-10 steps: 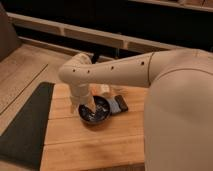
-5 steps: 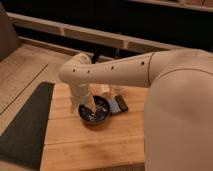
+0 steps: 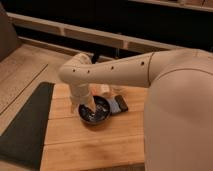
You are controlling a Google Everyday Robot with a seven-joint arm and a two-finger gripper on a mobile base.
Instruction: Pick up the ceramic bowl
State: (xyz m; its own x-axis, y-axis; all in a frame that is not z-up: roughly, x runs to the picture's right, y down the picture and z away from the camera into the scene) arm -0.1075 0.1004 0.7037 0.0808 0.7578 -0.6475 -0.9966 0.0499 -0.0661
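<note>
The ceramic bowl (image 3: 96, 113) is round, shallow and glossy dark, and sits on the wooden table (image 3: 85, 145) near its middle. My arm reaches in from the right and bends down over it. My gripper (image 3: 91, 109) points down from well above the bowl, towards its left side. The wrist hides the left part of the bowl's rim.
A small flat dark phone-like object (image 3: 120, 104) lies just right of the bowl, touching or almost touching it. A pale small object (image 3: 104, 90) sits behind the bowl. A dark mat (image 3: 25, 125) lies left of the table. Dark shelving runs along the back.
</note>
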